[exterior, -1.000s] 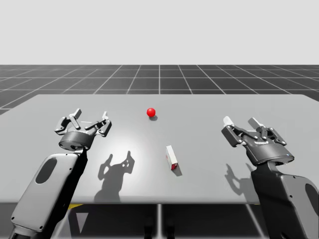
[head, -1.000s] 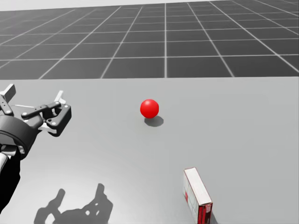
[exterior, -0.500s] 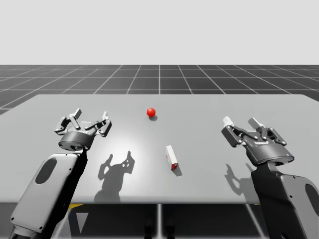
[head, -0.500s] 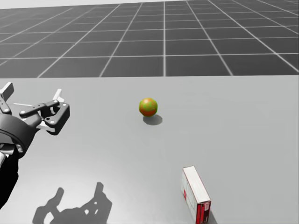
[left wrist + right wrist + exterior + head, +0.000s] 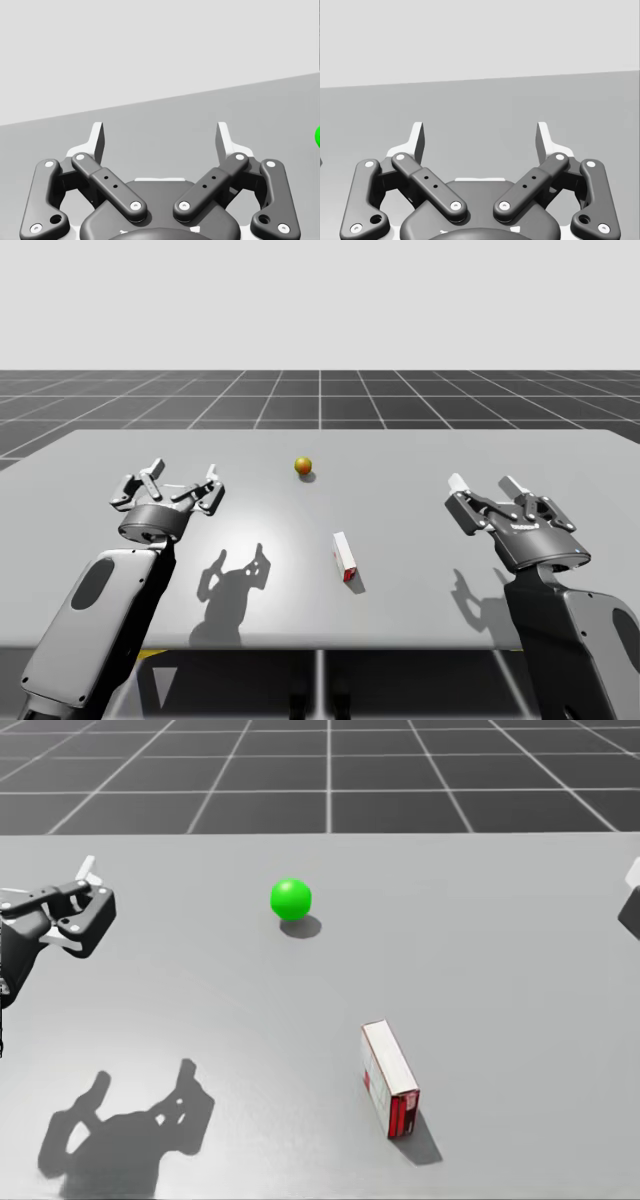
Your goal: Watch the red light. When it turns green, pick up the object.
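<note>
The light is a small ball [image 5: 291, 898] on the grey table [image 5: 500, 970]; it shows green in the head view, orange-yellow [image 5: 303, 465] in the high view, and as a green sliver [image 5: 318, 136] beside my left gripper. A white and red box [image 5: 389, 1077] stands on its long edge near the table's middle [image 5: 344, 556]. My left gripper [image 5: 182, 478] hovers open far left of the box [image 5: 160, 140], with nothing between its fingers. My right gripper [image 5: 484, 488] hovers open well right of the box [image 5: 480, 140], also holding nothing.
The left gripper's shadow [image 5: 130, 1130] falls on the table left of the box. The table's front edge [image 5: 320, 647] runs close to both arms. A dark gridded floor [image 5: 320, 395] lies beyond the far edge.
The ball has gone from red through a red-green mix to green in the head view, and to orange-yellow in the high view. My head has turned down and slightly right. Neither arm has moved.
</note>
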Motion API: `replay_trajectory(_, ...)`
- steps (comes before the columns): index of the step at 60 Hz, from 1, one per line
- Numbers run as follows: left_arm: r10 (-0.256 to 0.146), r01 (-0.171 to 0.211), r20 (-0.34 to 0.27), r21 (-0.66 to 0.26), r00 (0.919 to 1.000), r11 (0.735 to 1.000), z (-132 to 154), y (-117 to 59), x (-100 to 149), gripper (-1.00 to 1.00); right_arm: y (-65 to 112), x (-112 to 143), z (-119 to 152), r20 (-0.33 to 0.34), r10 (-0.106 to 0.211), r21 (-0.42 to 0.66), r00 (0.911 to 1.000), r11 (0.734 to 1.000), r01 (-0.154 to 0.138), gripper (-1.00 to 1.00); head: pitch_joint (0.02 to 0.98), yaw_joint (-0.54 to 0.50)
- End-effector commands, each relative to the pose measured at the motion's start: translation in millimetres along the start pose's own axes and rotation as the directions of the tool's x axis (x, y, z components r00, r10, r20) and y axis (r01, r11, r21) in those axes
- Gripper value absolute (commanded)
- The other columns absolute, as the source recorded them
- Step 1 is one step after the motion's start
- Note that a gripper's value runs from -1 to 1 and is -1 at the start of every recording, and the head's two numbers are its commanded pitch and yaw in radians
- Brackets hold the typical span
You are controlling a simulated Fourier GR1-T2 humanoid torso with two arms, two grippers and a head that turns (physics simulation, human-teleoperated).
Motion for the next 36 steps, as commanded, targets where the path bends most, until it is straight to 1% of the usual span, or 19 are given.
replay_trajectory(1, -0.003, 0.003, -0.002, -0.007, 1.0000, 1.000, -0.2, -1.0, -0.2, -1.00, -0.3, 0.2, -0.3, 0.000, 0.001, -0.001, 1.0000, 1.000, -0.001, -1.00, 0.749, -0.01)
replay_trajectory(15, -0.003, 0.003, -0.002, -0.012, 1.0000, 1.000, 0.0, -1.2, 0.7, -1.00, 0.3, 0.0, -1.1, -0.002, 0.006, 0.000, 1.0000, 1.000, -0.006, -1.00, 0.834, -0.08)
replay_trajectory(24, -0.005, 0.004, -0.004, -0.012, 1.0000, 1.000, 0.1, -1.4, 0.8, -1.00, 1.4, -0.4, -1.1, -0.005, 0.011, -0.001, 0.9999, 1.000, -0.011, -1.00, 0.840, -0.08)
replay_trajectory(31, -0.005, 0.004, -0.005, -0.011, 1.0000, 1.000, 0.1, -1.3, 0.8, -1.00, 2.1, 0.4, -0.6, -0.011, 0.005, 0.003, 0.9999, 1.000, -0.005, -1.00, 0.840, -0.08)
replay_trajectory(33, -0.005, 0.005, -0.006, -0.012, 1.0000, 1.000, 0.2, -1.5, 0.8, -1.00, 3.3, 1.3, -0.1, -0.020, 0.011, -0.005, 0.9997, 1.000, -0.011, -1.00, 0.841, -0.08)
replay_trajectory(36, -0.004, 0.004, -0.006, -0.012, 1.0000, 1.000, 0.2, -1.5, 0.7, -1.00, 4.2, 1.7, 0.7, -0.016, 0.010, -0.003, 0.9998, 1.000, -0.010, -1.00, 0.841, -0.08)
